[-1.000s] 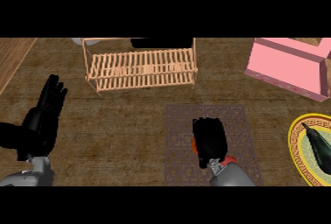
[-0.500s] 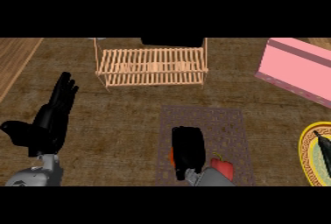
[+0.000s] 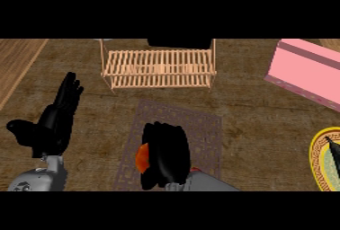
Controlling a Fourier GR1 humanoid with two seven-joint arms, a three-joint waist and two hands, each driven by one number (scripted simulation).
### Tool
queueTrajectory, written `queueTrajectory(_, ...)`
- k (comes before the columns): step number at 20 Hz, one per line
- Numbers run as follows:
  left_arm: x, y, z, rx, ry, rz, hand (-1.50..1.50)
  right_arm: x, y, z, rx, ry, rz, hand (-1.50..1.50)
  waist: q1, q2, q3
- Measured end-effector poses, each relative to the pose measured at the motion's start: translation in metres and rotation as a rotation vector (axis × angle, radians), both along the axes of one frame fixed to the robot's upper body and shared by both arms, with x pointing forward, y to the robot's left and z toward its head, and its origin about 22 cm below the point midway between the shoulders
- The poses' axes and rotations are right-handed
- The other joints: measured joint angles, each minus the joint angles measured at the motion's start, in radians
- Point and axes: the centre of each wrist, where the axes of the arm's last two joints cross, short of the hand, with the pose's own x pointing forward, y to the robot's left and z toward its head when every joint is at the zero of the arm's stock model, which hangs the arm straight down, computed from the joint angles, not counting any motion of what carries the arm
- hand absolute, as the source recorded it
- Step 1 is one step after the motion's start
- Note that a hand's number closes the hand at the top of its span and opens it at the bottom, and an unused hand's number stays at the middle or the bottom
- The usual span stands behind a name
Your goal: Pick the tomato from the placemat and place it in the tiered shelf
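While its fingers curl down over the tomato point(image 3: 141, 157), the right hand point(image 3: 166, 155) sits in the lower middle of the frame, covering most of the fruit so that only a red-orange sliver shows at the hand's left edge; it looks clenched around the tomato, though whether the fruit is off the surface yet cannot be told. Both are over the lower part of the grey placemat point(image 3: 199, 130), which runs up the centre of the frame with its long axis pointing roughly toward the top. Straight up from the hand, past the mat's far end and a strip of bare brown counter point(image 3: 266, 117), stands the wooden tiered shelf point(image 3: 158, 68), its slatted tiers stretched left to right across the upper middle. So the carry should run almost directly up the frame, with the shelf's long side facing the hand, and the left hand is at least as near to the shelf. The left hand point(image 3: 53, 123) rests at the lower left, fingers straight and pointing up, holding nothing. Further out, a pink box point(image 3: 309, 72) lies at the upper right and a yellow-rimmed plate point(image 3: 317, 161) is cut by the right edge, both well clear of that path.
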Motion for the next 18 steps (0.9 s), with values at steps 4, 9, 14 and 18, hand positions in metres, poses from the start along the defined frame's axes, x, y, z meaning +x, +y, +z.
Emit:
queueTrajectory(4, -0.001, 0.005, -0.003, -0.001, 0.009, 0.011, 0.0, 0.004, 0.005, 0.038, 0.117, -0.135, -0.02, 1.5, -0.013, -0.008, -0.001)
queueTrajectory(9, 0.0, 0.008, -0.003, 0.001, 0.018, 0.028, 0.0, 0.015, 0.011, 0.076, 0.155, -0.283, -0.073, 1.5, -0.033, -0.014, -0.003)
queueTrajectory(14, -0.001, 0.011, -0.007, 0.003, 0.022, 0.035, 0.0, 0.029, 0.017, 0.101, 0.162, -0.369, -0.126, 1.5, -0.04, -0.013, -0.003)
queueTrajectory(18, -0.003, 0.01, -0.004, 0.005, 0.013, 0.039, 0.0, 0.042, 0.02, 0.113, 0.164, -0.404, -0.168, 1.5, -0.042, -0.011, -0.002)
